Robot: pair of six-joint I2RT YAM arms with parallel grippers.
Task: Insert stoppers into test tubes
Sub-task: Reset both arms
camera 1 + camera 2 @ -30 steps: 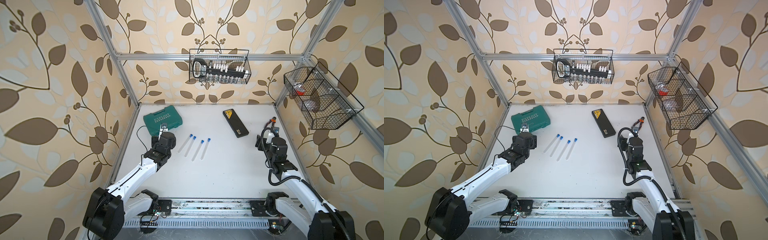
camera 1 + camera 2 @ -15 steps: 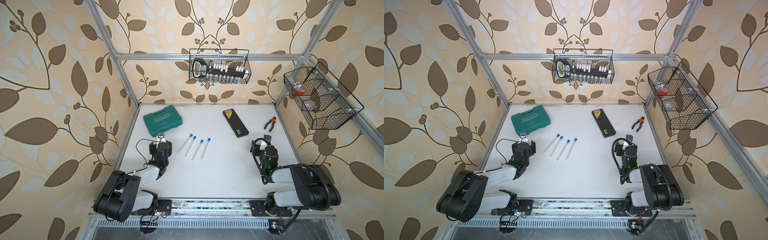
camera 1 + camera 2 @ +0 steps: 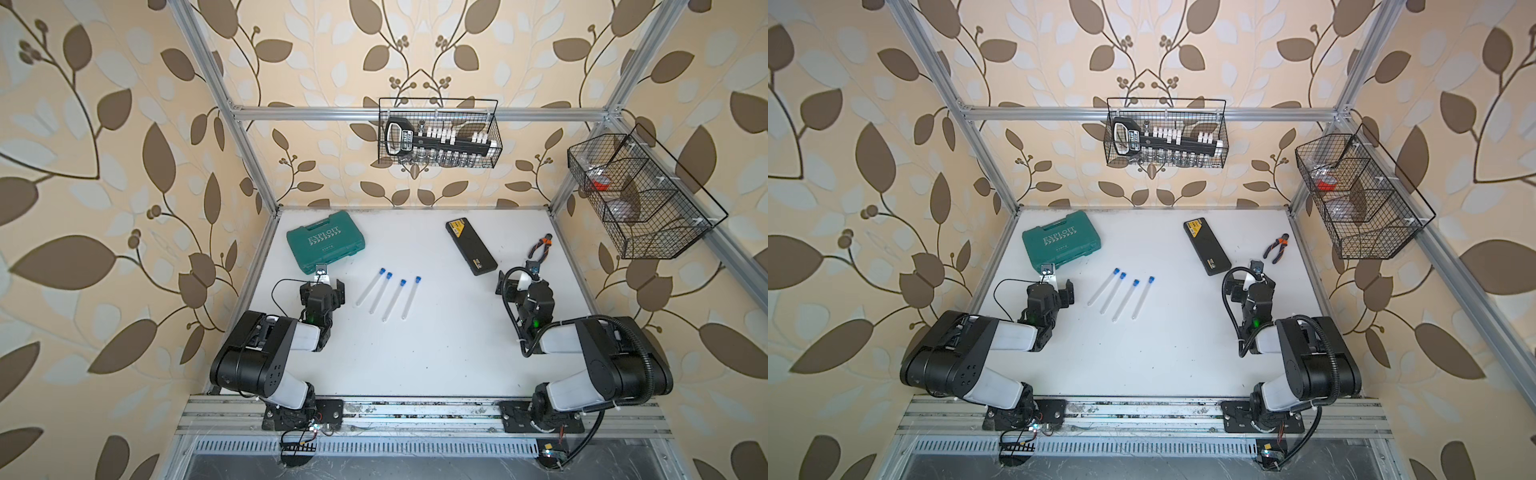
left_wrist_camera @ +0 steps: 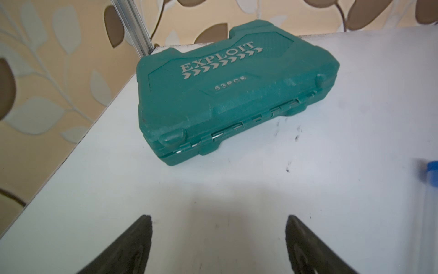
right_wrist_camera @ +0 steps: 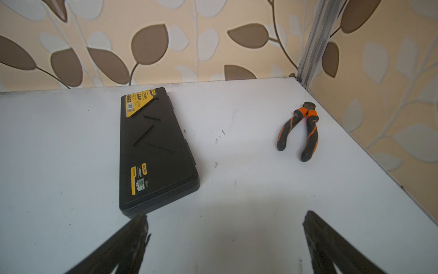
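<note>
In the middle of the white tabletop lie four test tubes, side by side and slanted alike. Each has one of the four blue stoppers at its far end. Both top views show the whole row, well apart from either arm.

The left wrist view catches just one stopper and a blurred length of its tube at the frame edge. It also brings the closed green case near enough to read its lettering. The right wrist view gives the long black case and the orange-handled pliers, lying apart from each other.

Each wrist view shows bare tabletop between two widely spread fingers. The left jaws and the right jaws are both released and hold nothing.

A second ago both arms reached farther out, the right one over the pliers. Now the left arm and the right arm are folded back toward the near rail, and the pliers show beyond the right arm. The tubes lie where they did.

Counted: four tubes, four stoppers, two cases, one pair of pliers, two arms. There are also two wire baskets, a back-wall basket and a side-wall basket.
</note>
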